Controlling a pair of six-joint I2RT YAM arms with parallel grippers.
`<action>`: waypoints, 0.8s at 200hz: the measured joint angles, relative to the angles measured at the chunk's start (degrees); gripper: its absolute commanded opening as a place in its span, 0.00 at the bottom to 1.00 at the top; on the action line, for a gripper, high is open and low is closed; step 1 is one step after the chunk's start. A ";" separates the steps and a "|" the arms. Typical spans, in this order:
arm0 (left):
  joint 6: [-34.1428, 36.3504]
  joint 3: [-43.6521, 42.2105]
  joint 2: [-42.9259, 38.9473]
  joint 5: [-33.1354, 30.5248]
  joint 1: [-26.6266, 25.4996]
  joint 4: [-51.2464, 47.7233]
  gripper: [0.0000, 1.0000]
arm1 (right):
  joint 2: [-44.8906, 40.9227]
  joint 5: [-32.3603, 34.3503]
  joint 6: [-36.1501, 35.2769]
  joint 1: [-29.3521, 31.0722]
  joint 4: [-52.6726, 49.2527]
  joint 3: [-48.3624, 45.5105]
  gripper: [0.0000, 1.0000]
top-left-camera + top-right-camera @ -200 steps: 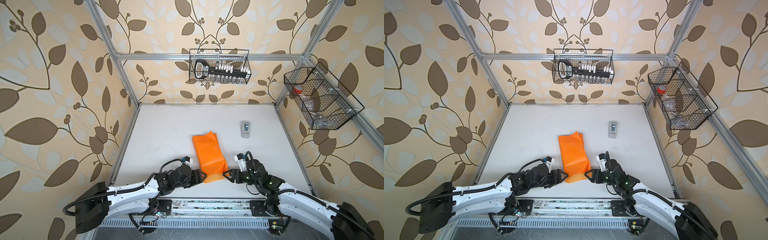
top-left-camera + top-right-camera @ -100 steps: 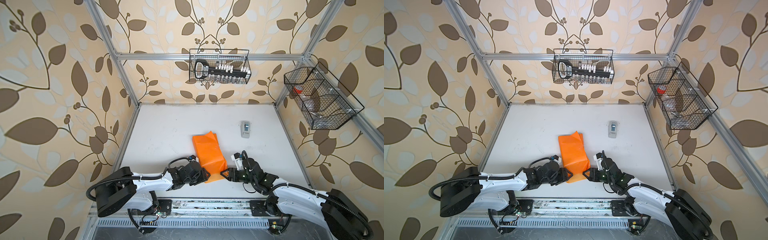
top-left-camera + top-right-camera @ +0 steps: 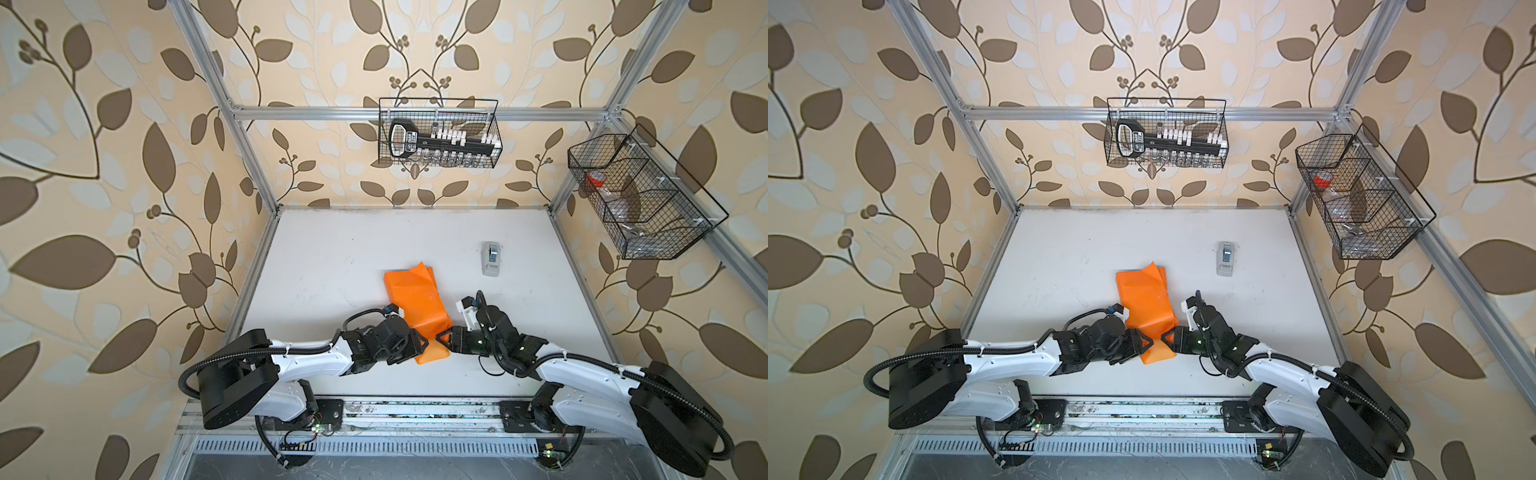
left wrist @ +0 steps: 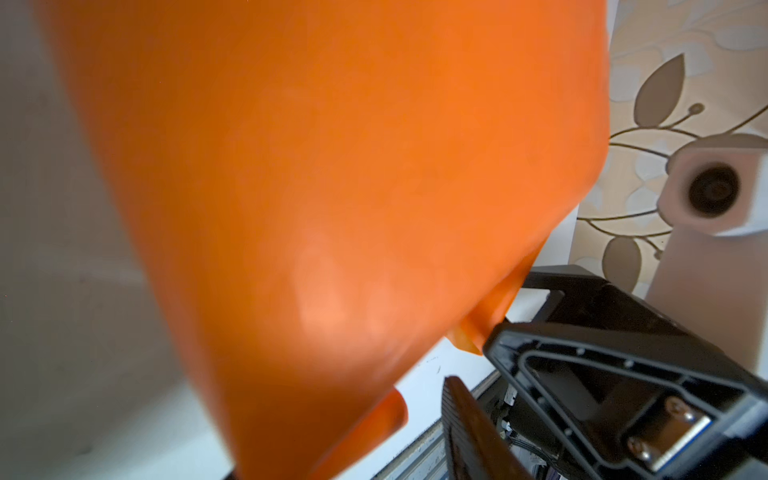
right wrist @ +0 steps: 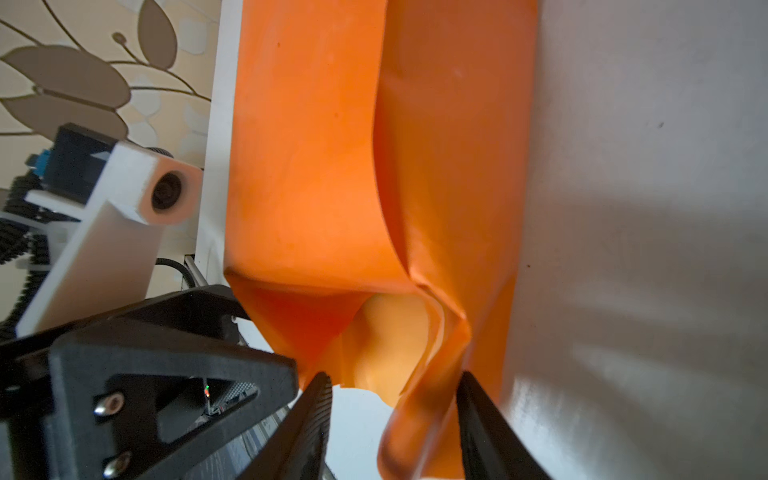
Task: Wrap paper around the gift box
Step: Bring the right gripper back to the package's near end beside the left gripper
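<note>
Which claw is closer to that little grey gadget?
Right: the right claw meets the orange paper on the side facing the grey gadget; the left claw is across the paper, farther.

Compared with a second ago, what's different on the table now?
The left gripper and the right gripper moved toward each other, closing in on the near end of the orange paper. That end now sits between the right gripper's open jaws, not yet pinched; the left one's grip is hidden. The rest of the paper and the small grey dispenser stayed put.
</note>
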 measured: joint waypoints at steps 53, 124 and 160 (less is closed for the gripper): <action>-0.42 0.00 2.82 -0.07 0.00 4.39 0.50 | 2.78 -1.42 3.82 0.52 6.05 -0.02 0.48; -0.24 -0.09 8.00 -1.14 0.00 11.13 0.51 | 8.83 -2.45 14.69 0.33 23.47 -4.81 0.66; -0.46 -0.09 8.87 -1.38 0.00 13.00 0.51 | 13.18 -2.21 19.45 0.17 32.26 -6.43 0.67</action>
